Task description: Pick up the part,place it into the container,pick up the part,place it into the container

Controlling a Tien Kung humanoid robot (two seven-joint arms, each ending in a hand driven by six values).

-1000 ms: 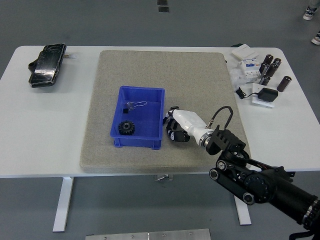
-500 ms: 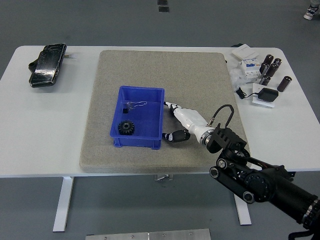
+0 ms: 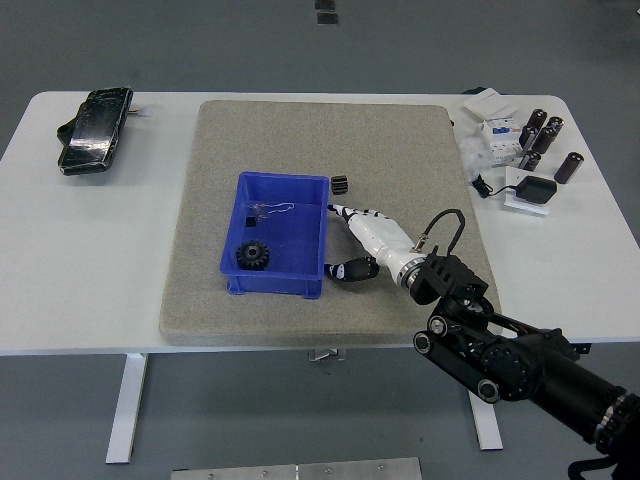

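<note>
While the right robot hand [image 3: 358, 240] lies low over the grey mat [image 3: 320, 215] with its fingers spread and gripping nothing, the blue container [image 3: 277, 247] sits just to its left, touching or nearly touching the fingertips. Inside the container rest a black gear [image 3: 253, 256] and a clear clip [image 3: 270, 210], and a small black part [image 3: 343, 182] lies on the mat just beyond the hand, outside the container's far right corner.

I see through one camera only, set high on my side of the white table [image 3: 90, 290], facing forward and down. Its near edge runs low across the frame; floor shows beyond its far edge.
</note>
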